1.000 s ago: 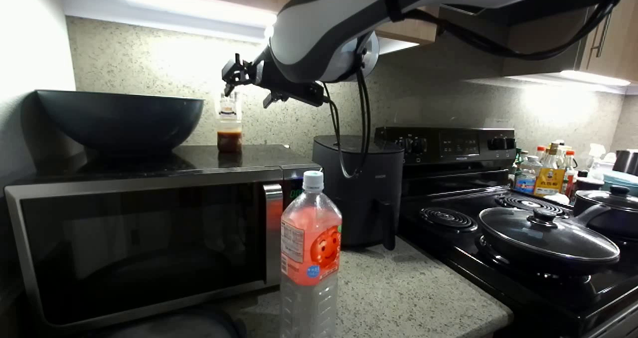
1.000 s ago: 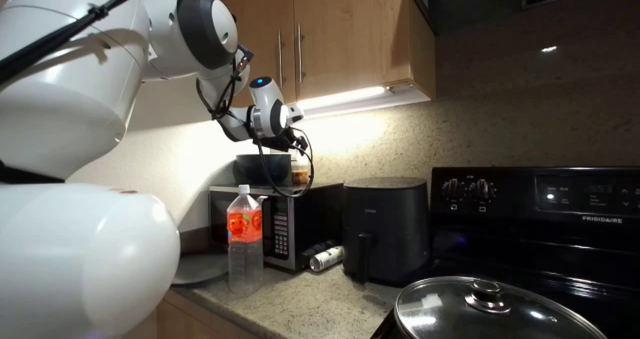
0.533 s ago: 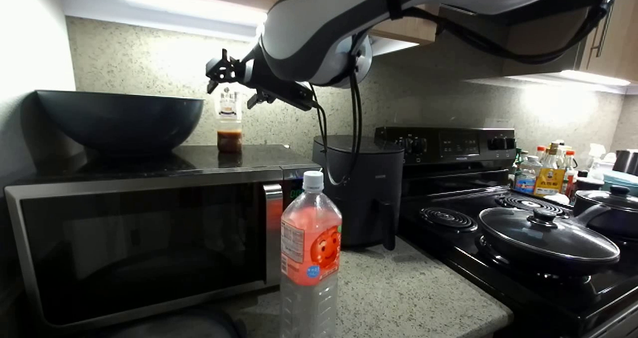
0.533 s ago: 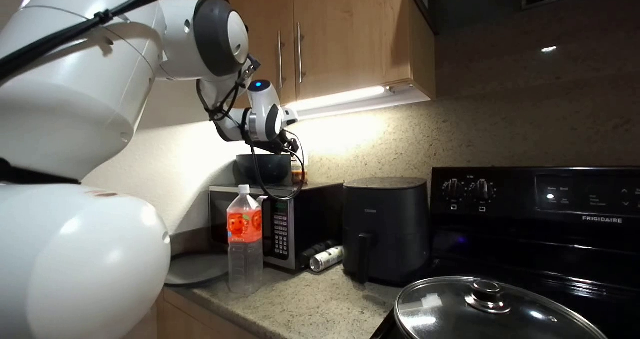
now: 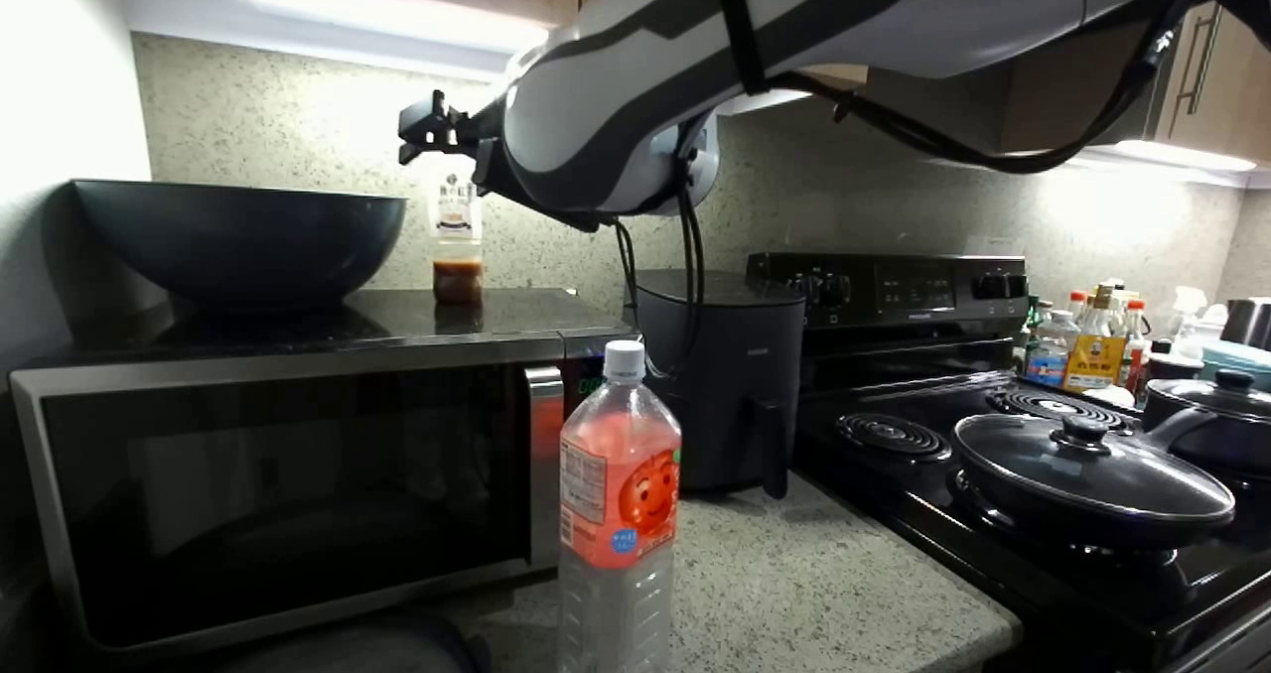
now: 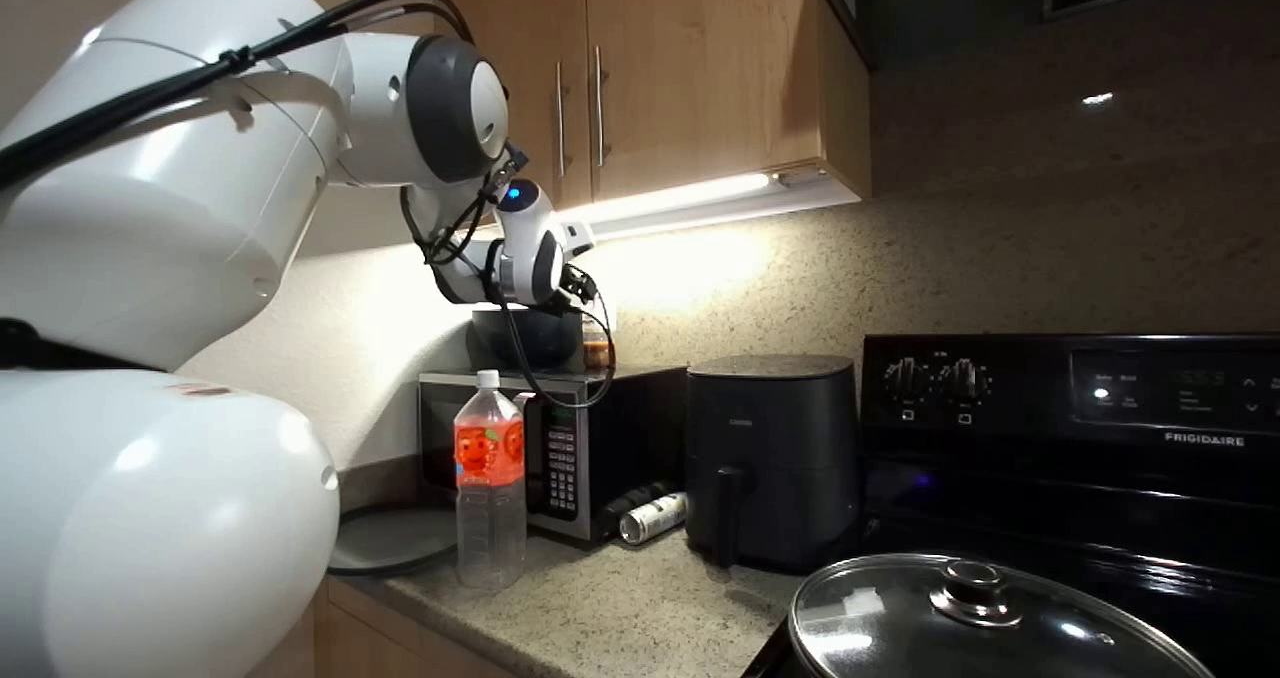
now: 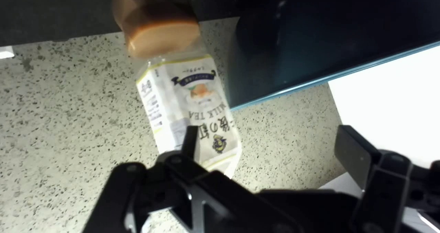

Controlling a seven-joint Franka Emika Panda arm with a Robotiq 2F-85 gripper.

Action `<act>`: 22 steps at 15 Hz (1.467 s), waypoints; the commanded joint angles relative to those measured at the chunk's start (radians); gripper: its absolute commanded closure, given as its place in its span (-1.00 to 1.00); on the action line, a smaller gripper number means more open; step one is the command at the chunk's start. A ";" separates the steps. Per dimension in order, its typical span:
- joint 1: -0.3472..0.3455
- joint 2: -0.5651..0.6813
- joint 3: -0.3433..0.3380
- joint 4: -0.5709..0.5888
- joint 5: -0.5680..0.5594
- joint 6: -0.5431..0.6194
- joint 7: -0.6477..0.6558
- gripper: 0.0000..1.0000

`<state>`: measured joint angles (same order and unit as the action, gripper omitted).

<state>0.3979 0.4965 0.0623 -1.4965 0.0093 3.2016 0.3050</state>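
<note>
My gripper (image 7: 273,145) is open and the top part of a bottle shows partly between its fingers. It hangs in the air above the microwave (image 5: 288,504), and it shows in both exterior views (image 5: 427,129) (image 6: 580,283). A milk tea bottle (image 7: 185,95) with a white label and some brown liquid is nearest to it. The bottle stands upright on the microwave in an exterior view (image 5: 457,226). In the wrist view one fingertip overlaps the bottle's label; I cannot tell whether they touch. A large dark bowl (image 5: 238,246) stands beside the bottle and also shows in the wrist view (image 7: 292,54).
An orange-labelled clear bottle (image 5: 621,494) stands on the counter before the microwave. A black air fryer (image 6: 770,458) and a lying can (image 6: 653,518) are beside it. A lidded pan (image 5: 1092,474) sits on the stove. Wall cabinets (image 6: 700,78) hang above.
My gripper has moved left, toward the bowl side, in both exterior views. The arm behind it has lowered. The bottles and bowl have not moved.
</note>
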 commanded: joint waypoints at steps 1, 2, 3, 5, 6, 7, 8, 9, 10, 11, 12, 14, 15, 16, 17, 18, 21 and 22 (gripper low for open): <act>0.119 -0.011 -0.195 -0.016 -0.004 0.048 0.058 -1.00; 0.152 -0.010 -0.246 -0.017 -0.001 0.049 0.066 -1.00; 0.174 -0.006 -0.279 -0.014 0.000 0.053 0.070 -1.00; 0.188 0.009 -0.295 0.001 0.002 0.055 0.065 -1.00; 0.196 0.013 -0.302 0.005 0.003 0.053 0.064 -1.00; 0.194 0.020 -0.293 0.012 0.003 0.050 0.060 -1.00; 0.190 0.024 -0.280 0.016 0.003 0.049 0.056 -1.00; 0.189 0.030 -0.273 0.022 0.004 0.048 0.054 -1.00; 0.186 0.035 -0.265 0.027 0.003 0.048 0.051 -1.00; 0.188 0.049 -0.268 0.042 0.002 0.053 0.051 -1.00; 0.192 0.062 -0.275 0.057 0.002 0.060 0.054 -1.00; 0.192 0.091 -0.280 0.096 0.003 0.074 0.055 -1.00; 0.196 0.110 -0.292 0.122 0.006 0.081 0.060 -1.00; 0.196 0.123 -0.295 0.141 0.008 0.084 0.061 -1.00; 0.198 0.139 -0.303 0.162 0.010 0.085 0.064 -1.00; 0.198 0.151 -0.307 0.177 0.012 0.085 0.064 -1.00; 0.202 0.182 -0.328 0.218 0.015 0.080 0.066 -1.00; 0.205 0.191 -0.337 0.230 0.017 0.079 0.069 -0.96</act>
<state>0.5896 0.6485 -0.2426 -1.3171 0.0115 3.2635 0.3550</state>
